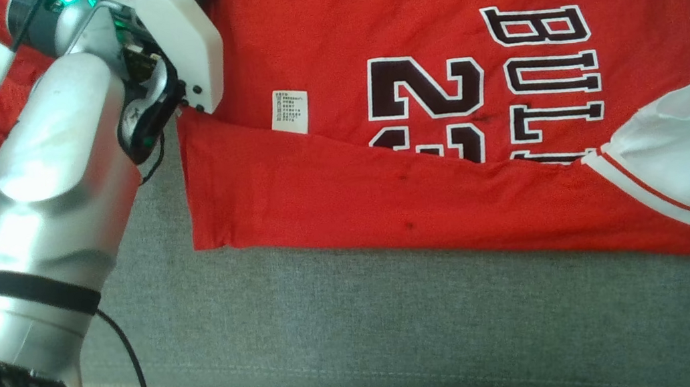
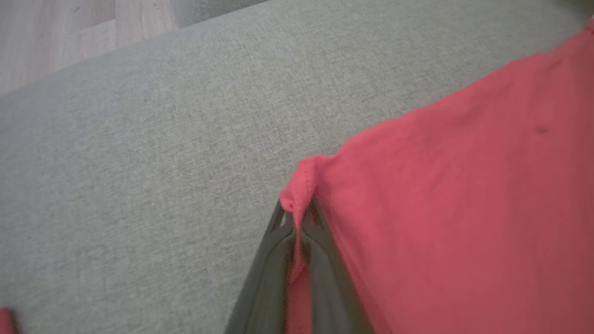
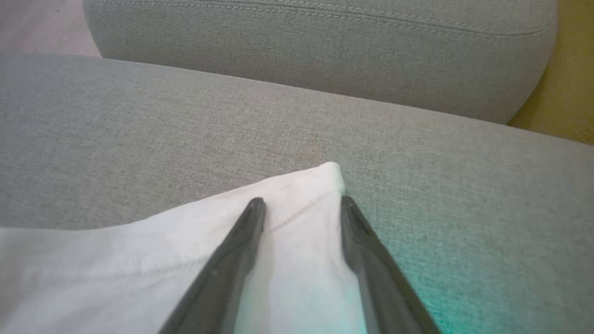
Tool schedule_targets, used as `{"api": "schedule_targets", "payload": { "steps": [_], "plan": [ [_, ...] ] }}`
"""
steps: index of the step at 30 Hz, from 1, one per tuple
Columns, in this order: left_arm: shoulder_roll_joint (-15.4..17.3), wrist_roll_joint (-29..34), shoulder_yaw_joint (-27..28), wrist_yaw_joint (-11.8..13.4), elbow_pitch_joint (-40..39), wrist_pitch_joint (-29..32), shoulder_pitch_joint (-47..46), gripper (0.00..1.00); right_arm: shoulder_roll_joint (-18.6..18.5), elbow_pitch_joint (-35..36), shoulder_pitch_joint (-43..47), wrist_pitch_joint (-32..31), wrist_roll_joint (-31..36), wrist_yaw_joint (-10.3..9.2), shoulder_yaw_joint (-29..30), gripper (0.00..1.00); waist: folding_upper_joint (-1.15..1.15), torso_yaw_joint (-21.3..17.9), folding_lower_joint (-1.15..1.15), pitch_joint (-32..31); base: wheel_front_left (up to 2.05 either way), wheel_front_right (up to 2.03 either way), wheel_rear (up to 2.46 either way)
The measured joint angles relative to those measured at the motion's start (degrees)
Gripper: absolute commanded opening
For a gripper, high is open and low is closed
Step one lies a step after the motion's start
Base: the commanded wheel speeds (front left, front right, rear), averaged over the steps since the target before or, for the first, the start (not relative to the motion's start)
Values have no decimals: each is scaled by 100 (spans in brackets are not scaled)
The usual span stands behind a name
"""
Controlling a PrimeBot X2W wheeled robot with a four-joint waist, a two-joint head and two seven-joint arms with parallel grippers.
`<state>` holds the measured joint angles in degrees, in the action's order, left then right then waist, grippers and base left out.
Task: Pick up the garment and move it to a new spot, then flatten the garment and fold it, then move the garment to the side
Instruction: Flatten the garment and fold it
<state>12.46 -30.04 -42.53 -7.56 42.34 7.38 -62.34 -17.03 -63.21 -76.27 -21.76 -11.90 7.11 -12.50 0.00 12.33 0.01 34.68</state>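
1 garment (image 2: 464,208) corner tight in left tool (image 2: 298,211), right tool (image 3: 300,200) wide over white cloth (image 3: 139,260).

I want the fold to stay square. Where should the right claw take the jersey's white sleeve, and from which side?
Probably the white sleeve at its pointed corner, which lies flat on the couch with free edges either side. Come from over the sleeve, fingers running out along the cloth: the right claw stands open astride that corner.

Matt red cloth garment (image 1: 330,182) lies on coarse-woven grey cushion (image 1: 403,320).
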Motion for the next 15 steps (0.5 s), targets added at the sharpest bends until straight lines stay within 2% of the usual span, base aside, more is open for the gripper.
{"api": "schedule_targets", "payload": {
  "steps": [1, 2, 7, 15],
  "plan": [
    [1, 0, -10, 0, 42, -21, -23, 0, 0, -31, 1, 51, 36, 0, -4, 6, 0, -1, 0, -5, 0, 0, 0],
    [1, -18, -18, 0, 79, -51, -33, 0, -1, -64, 1, 66, 78, 0, -8, 0, 0, -2, 0, -18, 0, 0, 0],
    [1, -98, -44, 0, 232, -207, -48, 0, -3, -138, 3, 270, 174, 0, 11, 0, 0, -24, 0, -46, 0, 0, 0],
    [36, -132, 70, 134, 516, -883, -196, 0, 23, -51, 4, 1568, 257, 0, 352, 0, 0, -269, 0, -188, 0, 0, 0]
  ]
}}
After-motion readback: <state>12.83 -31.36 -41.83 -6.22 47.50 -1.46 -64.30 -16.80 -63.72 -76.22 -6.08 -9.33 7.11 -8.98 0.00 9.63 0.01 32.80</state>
